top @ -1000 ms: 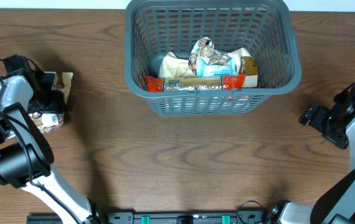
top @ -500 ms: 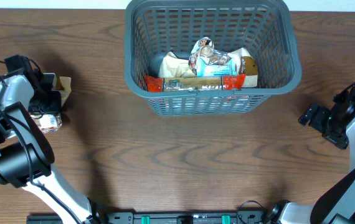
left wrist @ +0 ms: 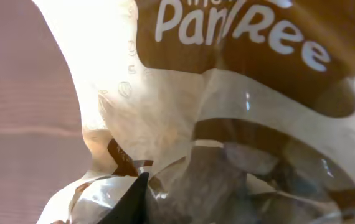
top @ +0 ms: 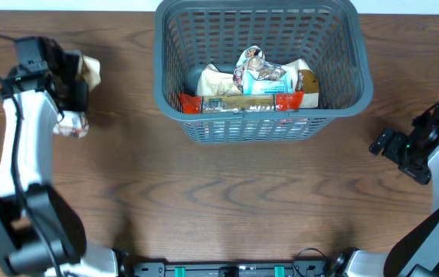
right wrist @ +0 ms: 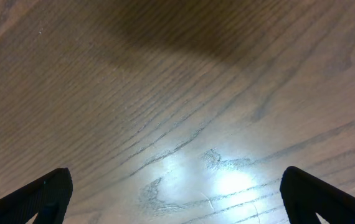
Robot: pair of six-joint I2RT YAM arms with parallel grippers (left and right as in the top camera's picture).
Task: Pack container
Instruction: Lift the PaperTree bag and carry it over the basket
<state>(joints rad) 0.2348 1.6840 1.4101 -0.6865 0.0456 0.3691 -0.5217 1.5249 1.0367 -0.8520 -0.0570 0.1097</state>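
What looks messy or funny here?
Nothing is spilled or broken. The packets in the basket lie in a jumbled heap against its near wall, not flat. One crinkly snack packet is outside the basket, far off to its left, pinched in the left gripper.

Overhead is evenly lit and sharp for me except my blurred, moving left arm, light from above. Soft shadows fall on the worktop (top: 227,192) under the basket (top: 263,127) and beside the arms. Left wrist view is poor: the snack bag (left wrist: 227,124) fills it, too close and blurry, pale part blown out at upper left. Right wrist view: hot glare patch on the wood low centre, dark shadow along the top, right claw (right wrist: 177,196) fingers (right wrist: 40,196) just black shapes.
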